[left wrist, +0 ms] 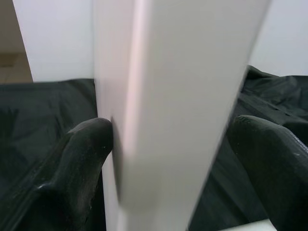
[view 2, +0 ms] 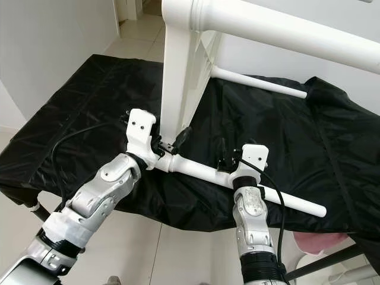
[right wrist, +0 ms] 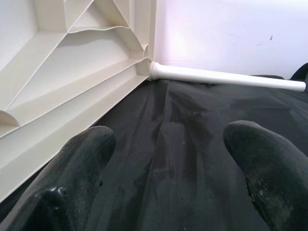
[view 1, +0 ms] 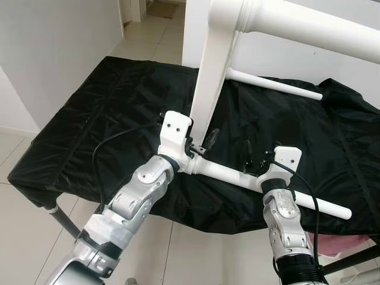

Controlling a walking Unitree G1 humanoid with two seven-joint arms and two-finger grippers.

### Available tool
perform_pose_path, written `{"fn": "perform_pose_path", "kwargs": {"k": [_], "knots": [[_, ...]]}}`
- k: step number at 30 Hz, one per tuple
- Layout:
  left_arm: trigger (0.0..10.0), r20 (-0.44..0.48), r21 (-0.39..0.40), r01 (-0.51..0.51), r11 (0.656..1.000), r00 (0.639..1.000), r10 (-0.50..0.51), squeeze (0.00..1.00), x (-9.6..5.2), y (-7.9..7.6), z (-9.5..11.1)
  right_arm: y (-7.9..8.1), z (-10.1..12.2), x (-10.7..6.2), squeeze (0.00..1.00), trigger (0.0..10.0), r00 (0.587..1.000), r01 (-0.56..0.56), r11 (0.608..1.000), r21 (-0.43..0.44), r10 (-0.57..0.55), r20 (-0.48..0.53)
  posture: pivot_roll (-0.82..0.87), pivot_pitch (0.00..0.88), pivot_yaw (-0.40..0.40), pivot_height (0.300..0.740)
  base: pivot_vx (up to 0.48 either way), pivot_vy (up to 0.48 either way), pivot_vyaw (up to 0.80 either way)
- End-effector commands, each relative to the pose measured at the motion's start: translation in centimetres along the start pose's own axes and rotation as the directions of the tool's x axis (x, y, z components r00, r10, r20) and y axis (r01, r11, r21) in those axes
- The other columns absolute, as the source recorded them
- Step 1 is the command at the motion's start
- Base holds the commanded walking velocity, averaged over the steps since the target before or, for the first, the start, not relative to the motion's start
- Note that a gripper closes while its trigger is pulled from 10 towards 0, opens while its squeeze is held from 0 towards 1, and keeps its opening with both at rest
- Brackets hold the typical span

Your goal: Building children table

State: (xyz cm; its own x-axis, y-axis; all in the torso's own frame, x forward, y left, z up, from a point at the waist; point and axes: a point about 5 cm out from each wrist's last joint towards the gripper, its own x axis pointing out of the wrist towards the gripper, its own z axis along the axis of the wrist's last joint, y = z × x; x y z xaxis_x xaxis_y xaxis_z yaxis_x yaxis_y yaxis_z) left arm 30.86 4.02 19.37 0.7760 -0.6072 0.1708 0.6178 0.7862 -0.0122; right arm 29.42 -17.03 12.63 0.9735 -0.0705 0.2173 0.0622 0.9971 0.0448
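The white plastic children's table (view 1: pixel 211 71) stands on its side on the black cloth (view 1: pixel 107 119). One round leg (view 1: pixel 323 205) points to the right along the cloth's front, another leg (view 1: pixel 273 84) lies at the back, and a third (view 1: pixel 309 27) juts out overhead. My left gripper (view 1: pixel 202 142) is open and straddles the tabletop's near edge (left wrist: pixel 163 96); one finger (left wrist: pixel 82 159) touches it. My right gripper (view 1: pixel 254 155) is open above the near leg, with only cloth (right wrist: pixel 178 144) between its fingers. The table's ribbed underside (right wrist: pixel 62 72) lies to its left.
The cloth-covered work surface ends close in front of me (view 1: pixel 196 222), with tiled floor (view 1: pixel 18 237) below and to the left. A white wall (view 1: pixel 53 47) stands on the left. Something pink (view 1: pixel 335 244) sits low on the right.
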Motion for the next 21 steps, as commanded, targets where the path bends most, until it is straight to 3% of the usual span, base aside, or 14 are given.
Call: {"fn": "perform_pose_path", "kwargs": {"k": [1,8,21], "knots": [[10.0,-0.012,0.019,0.023,1.0,1.0,-0.023,0.0,0.4,0.1,0.3,-0.1,0.0,0.1,0.0,10.0,1.0,0.009,1.0,-0.009,-0.009,-0.004,-0.01,0.0,-0.031,0.74,0.0,0.0,0.0],[10.0,-0.054,0.101,0.002,0.995,0.999,0.003,0.0,1.8,1.2,1.8,0.1,0.0,0.0,0.0,10.0,1.0,0.002,1.0,-0.027,-0.002,0.0,-0.01,0.0,-0.021,0.74,0.0,0.0,0.0],[10.0,-0.097,0.104,-0.074,0.992,0.992,0.084,0.0,3.1,1.9,3.2,0.1,-0.2,-0.3,0.0,10.0,1.0,0.02,0.999,-0.027,-0.02,0.0,-0.02,0.0,0.003,0.74,0.0,0.0,0.0]]}}
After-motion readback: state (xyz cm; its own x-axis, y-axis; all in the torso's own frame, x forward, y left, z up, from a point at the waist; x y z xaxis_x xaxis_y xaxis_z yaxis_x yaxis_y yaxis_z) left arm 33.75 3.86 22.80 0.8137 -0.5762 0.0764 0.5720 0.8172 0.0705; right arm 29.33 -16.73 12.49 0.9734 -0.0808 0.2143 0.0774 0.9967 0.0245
